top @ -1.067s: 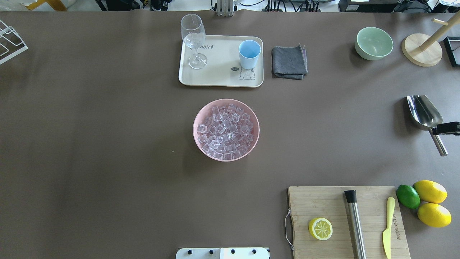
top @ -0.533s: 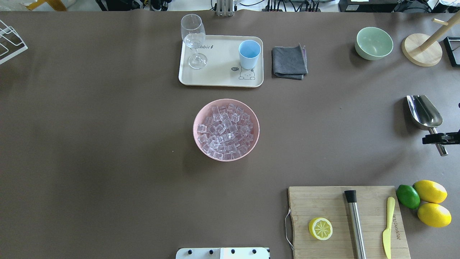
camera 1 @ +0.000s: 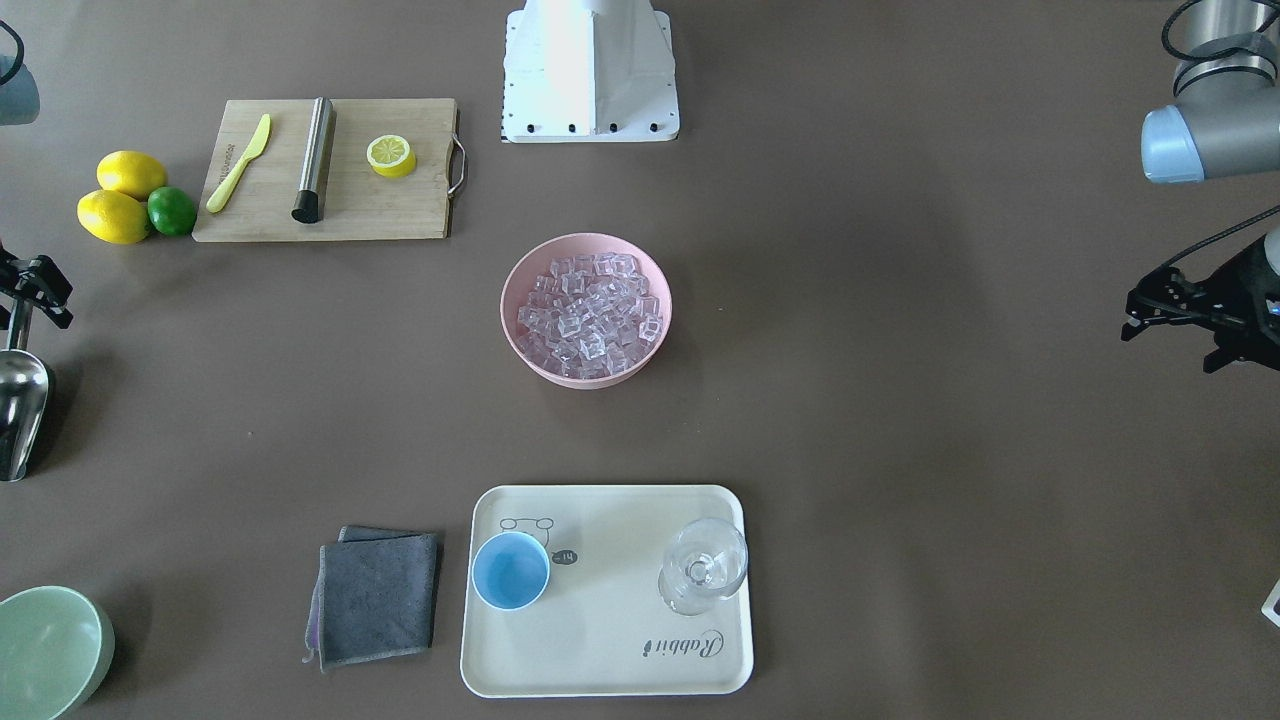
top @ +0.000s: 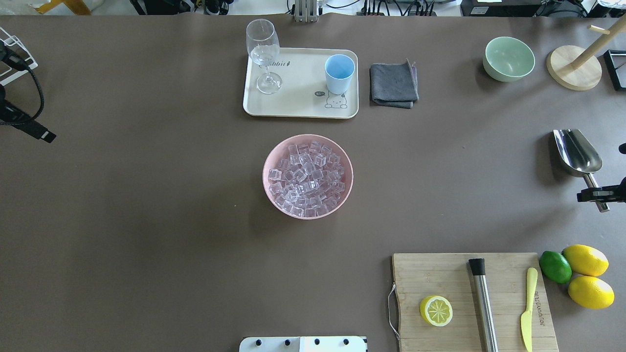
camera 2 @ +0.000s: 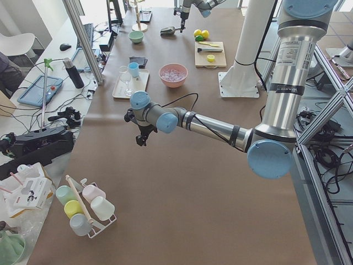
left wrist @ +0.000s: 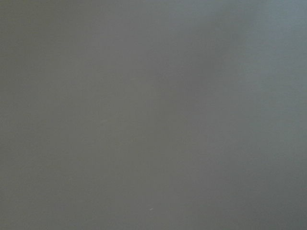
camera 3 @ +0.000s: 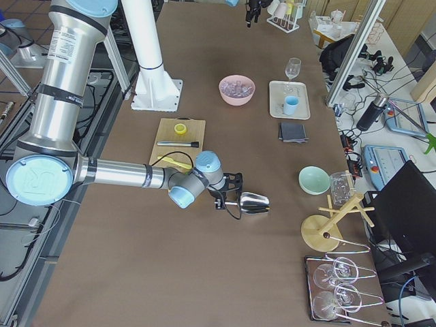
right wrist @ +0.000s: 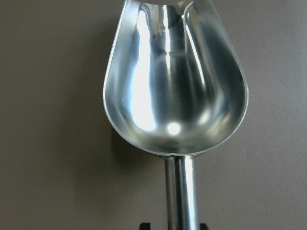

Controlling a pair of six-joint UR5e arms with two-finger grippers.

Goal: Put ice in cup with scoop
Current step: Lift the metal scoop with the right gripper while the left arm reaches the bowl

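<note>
Twin silver-tube arms on one white pedestal
Left arm and right arm carry light-blue joint caps; a black cable loops beside the left; black screws line the pedestal's foot.

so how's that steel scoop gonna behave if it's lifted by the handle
Likely stiff: the scoop looks like polished metal. Its smooth, round handle may slip or twist in a grip. The deep trough sits well ahead of the handle, so it will probably tip nose-down.
</note>
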